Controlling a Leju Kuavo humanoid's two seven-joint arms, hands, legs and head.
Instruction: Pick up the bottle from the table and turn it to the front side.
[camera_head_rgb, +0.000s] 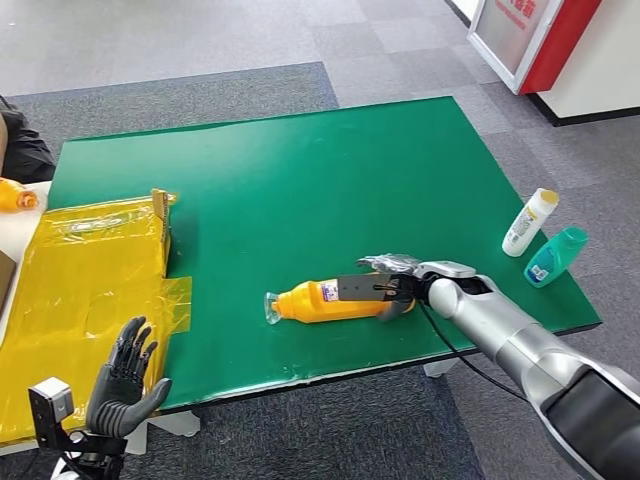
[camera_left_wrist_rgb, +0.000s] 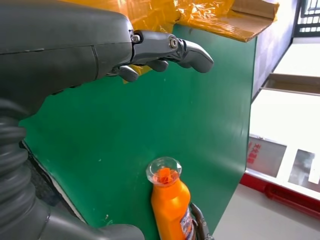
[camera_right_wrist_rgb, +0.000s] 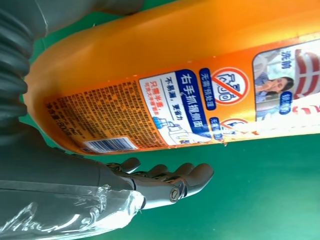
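Green covering is stretching across the table (camera_head_rgb: 302, 170), with a yellow plastic-wrapped carton (camera_head_rgb: 83, 290) lying at its left end. Near the front edge, an orange bottle (camera_head_rgb: 332, 300) is lying on its side, clear cap pointing left. Far to the right, a white bottle (camera_head_rgb: 530, 222) and a teal bottle (camera_head_rgb: 556, 256) are standing just beside each other, well apart from the orange one.

Reaching in from the right, the right robot hand (camera_head_rgb: 392, 288) is lying against the orange bottle's base end. In the right wrist view its fingers (camera_right_wrist_rgb: 170, 177) are extending alongside the body, next to the barcode side of the label; whether they are clamping it I cannot tell. The left robot hand (camera_head_rgb: 128, 380) is hovering near the table's front left edge, fingers apart and holding nothing.

Judging from this, the grasp is the step in hand. Doing it well means wrapping thumb and fingers fully around the body before lifting, since the smooth round plastic is likely to roll or slip, then rotating the wrist slowly until the front label is facing up.
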